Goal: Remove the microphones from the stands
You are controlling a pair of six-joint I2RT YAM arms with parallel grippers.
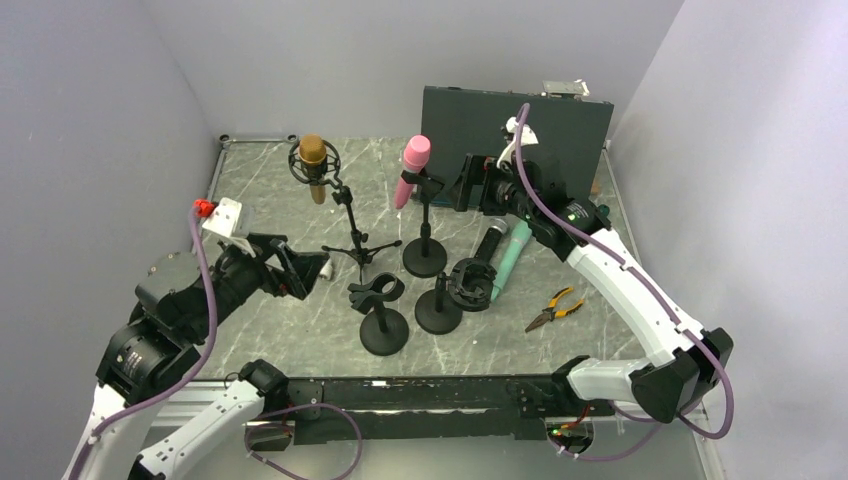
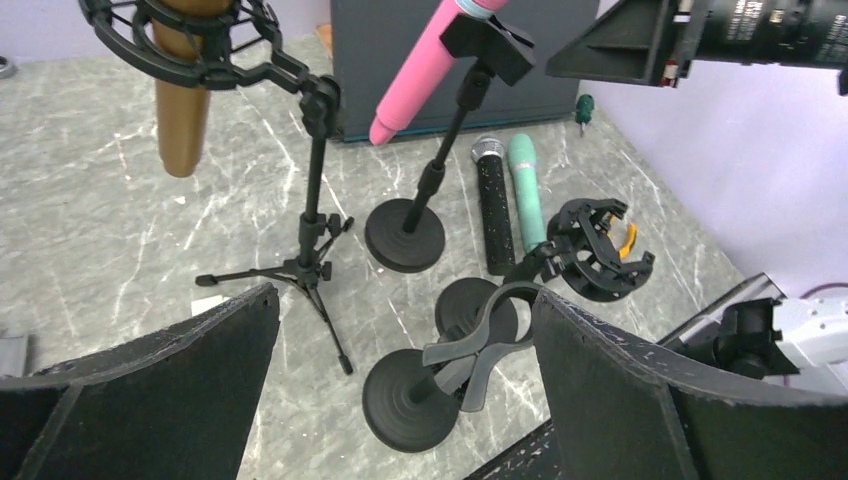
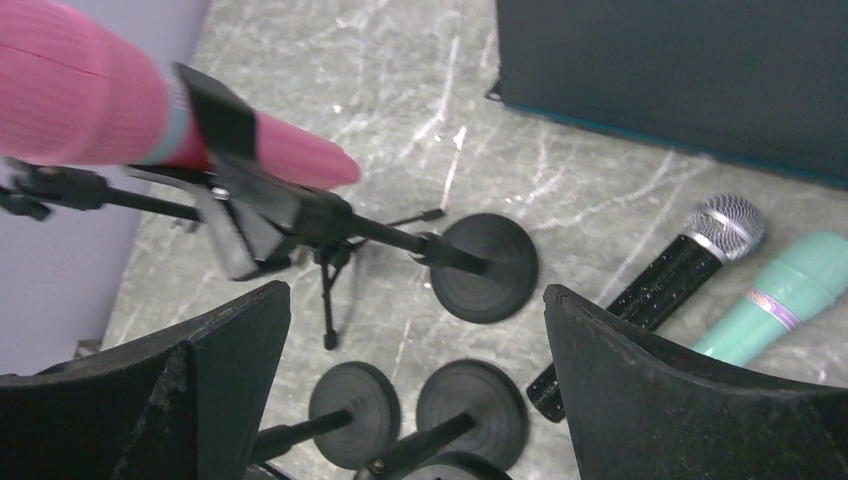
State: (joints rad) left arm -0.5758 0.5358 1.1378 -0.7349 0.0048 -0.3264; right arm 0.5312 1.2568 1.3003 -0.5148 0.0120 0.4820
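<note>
Right wrist view: my right end effector (image 3: 418, 310) gapes wide just beside the pink microphone (image 3: 80, 100) clipped in its stand (image 3: 485, 268); left end effector (image 1: 300, 272) is wide too, well left of it.

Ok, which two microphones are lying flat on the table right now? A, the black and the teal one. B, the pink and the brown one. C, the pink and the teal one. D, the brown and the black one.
A: the black microphone and the teal microphone lie side by side on the table, while the pink microphone sits in its clip stand and the brown microphone in its tripod stand.
</note>
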